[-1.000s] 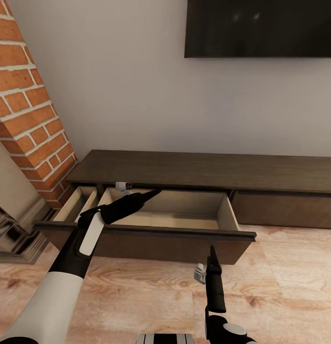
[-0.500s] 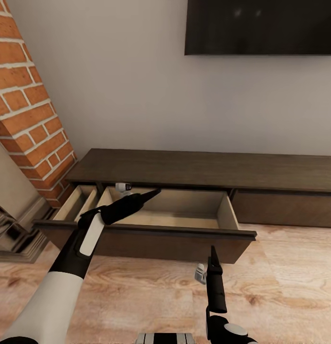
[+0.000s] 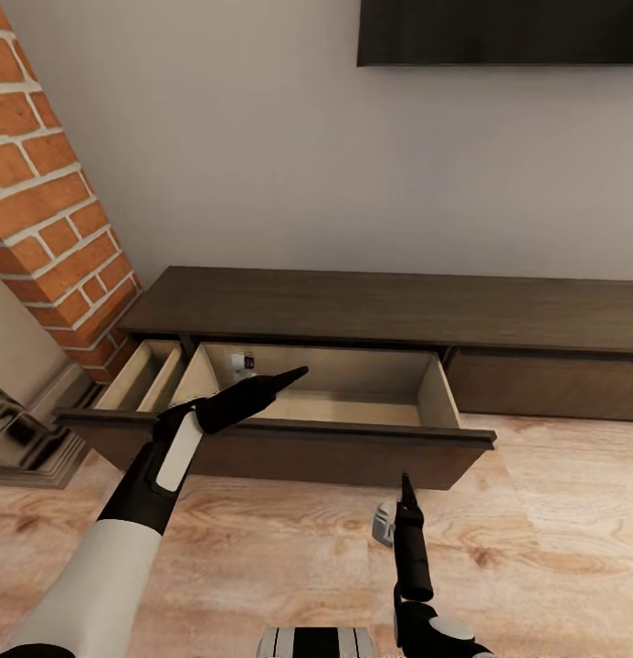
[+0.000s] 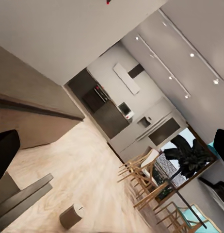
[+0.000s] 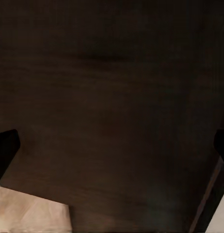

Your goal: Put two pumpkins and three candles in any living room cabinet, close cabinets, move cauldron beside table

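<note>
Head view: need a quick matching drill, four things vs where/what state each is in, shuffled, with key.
Things:
1. left gripper
2. right gripper
3. wide drawer
4. TV

Places or states:
A. on the wall above the cabinet
B. pulled out, nothing visible inside
C. over the open drawer's light interior
D. above the wood floor, in front of the drawer front

Pairs: 1-C, 2-D, 3-B, 4-A
</note>
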Motion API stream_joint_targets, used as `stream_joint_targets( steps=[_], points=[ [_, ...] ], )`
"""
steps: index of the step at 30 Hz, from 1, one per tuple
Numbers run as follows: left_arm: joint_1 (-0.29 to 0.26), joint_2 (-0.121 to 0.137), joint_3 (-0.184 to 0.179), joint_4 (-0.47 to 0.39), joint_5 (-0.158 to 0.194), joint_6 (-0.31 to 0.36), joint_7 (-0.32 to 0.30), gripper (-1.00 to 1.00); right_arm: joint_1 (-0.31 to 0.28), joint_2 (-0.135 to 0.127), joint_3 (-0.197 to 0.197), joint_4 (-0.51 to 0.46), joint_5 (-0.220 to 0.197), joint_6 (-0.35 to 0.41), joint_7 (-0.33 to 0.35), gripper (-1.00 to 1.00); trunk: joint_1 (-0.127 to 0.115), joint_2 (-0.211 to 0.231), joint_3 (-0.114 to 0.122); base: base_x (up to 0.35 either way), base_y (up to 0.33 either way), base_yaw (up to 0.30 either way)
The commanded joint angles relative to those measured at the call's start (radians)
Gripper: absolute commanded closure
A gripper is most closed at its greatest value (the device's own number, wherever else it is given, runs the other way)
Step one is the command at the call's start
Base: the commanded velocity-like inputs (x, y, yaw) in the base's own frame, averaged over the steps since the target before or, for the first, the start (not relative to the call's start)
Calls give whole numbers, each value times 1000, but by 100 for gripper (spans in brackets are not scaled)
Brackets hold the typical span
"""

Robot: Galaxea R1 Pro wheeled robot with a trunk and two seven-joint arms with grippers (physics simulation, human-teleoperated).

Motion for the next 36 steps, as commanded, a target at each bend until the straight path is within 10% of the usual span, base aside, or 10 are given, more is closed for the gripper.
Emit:
stream_joint_targets(
  steps=[1, 11, 36],
  points=[
    [0, 0, 1, 5, 1, 0, 0, -100, 0, 0, 0, -1, -3, -4, 15, -100, 0, 0, -4, 0, 0, 0],
    [-1, -2, 3, 24, -1, 0, 1, -100, 0, -4, 1, -13, -243, -155, 101, -100, 5, -3, -43, 0, 0, 0],
    [0, 0, 7, 24, 1, 0, 1, -100, 0, -3, 3, -26, -250, -146, 97, -100, 5, -3, -43, 0, 0, 0]
  ],
)
